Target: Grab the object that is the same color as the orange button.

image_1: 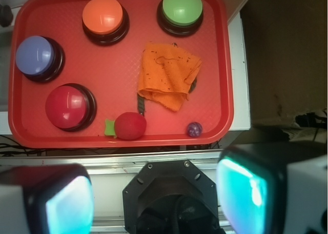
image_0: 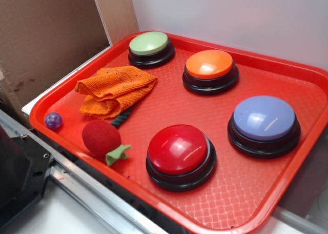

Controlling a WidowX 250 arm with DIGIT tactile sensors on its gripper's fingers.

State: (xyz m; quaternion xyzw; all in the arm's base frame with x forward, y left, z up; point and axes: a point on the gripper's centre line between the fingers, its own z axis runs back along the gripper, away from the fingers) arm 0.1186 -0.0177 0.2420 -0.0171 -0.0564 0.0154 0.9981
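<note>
An orange woven cloth (image_0: 115,90) lies crumpled on the left part of a red tray (image_0: 246,203); it also shows in the wrist view (image_1: 169,75), right of the tray's middle. The orange button (image_0: 210,70) with a black base stands at the tray's back; in the wrist view it (image_1: 104,17) is at the top left. My gripper (image_1: 156,195) is open and empty, high above the robot's base, well short of the tray. It is out of the exterior view.
On the tray also stand a pale green button (image_0: 150,47), a lilac-blue button (image_0: 264,123) and a red button (image_0: 179,154). A red fuzzy ball with a green leaf (image_0: 102,139) and a small purple ball (image_0: 53,120) lie near the front edge. Cardboard (image_0: 46,34) stands at left.
</note>
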